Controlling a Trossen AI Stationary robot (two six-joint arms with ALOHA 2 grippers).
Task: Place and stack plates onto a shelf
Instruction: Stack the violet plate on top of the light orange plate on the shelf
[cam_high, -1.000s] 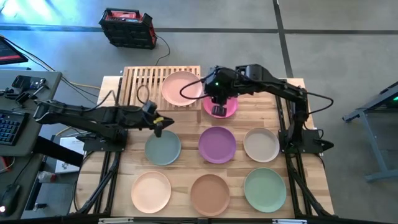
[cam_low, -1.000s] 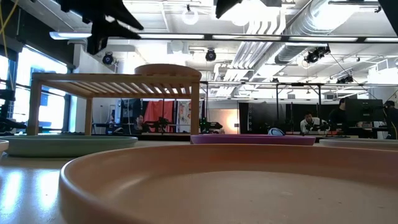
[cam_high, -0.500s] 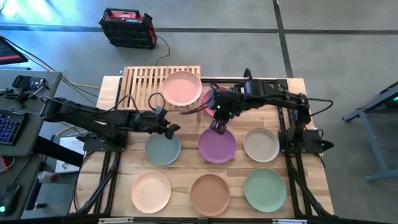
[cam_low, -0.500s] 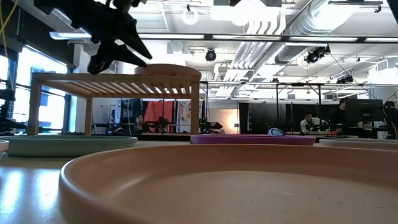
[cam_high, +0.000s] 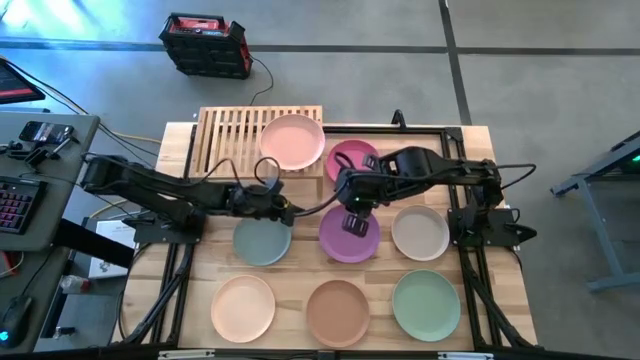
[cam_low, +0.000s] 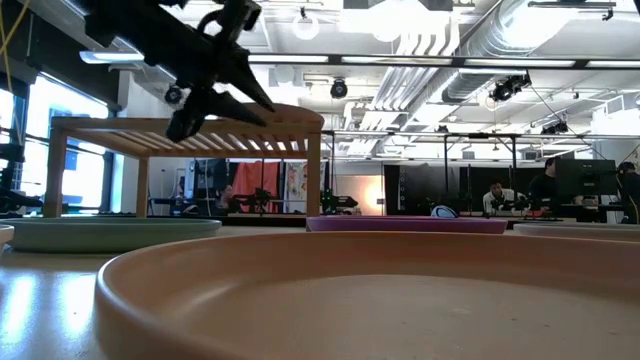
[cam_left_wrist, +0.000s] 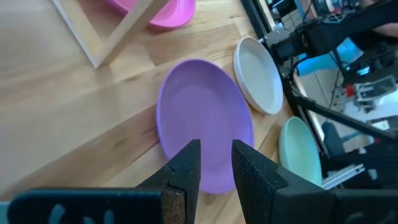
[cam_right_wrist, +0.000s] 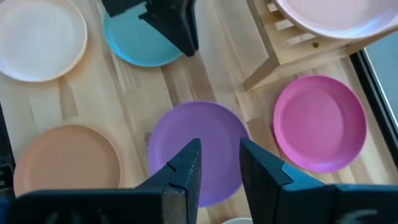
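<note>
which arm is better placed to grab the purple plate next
Right. The right claw hangs directly over the purple plate, fingers slightly apart. The left claw sits beside it, above the grey-teal plate.

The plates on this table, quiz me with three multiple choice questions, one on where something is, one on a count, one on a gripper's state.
1. Where is the pink plate?
A. on the shelf
B. on the floor
C. under the mint plate

2. How many plates lie on the tabletop itself, off the shelf?
A. three
B. five
C. seven

3. What is the right gripper doing above the purple plate?
A. clamping a cream plate
B. hanging with fingers a little apart, empty
C. lying flat on the shelf

Answers: 1 A, it sits on the slats. 2 C, the high view shows seven. 3 B, the right wrist view shows a gap with nothing in it.
</note>
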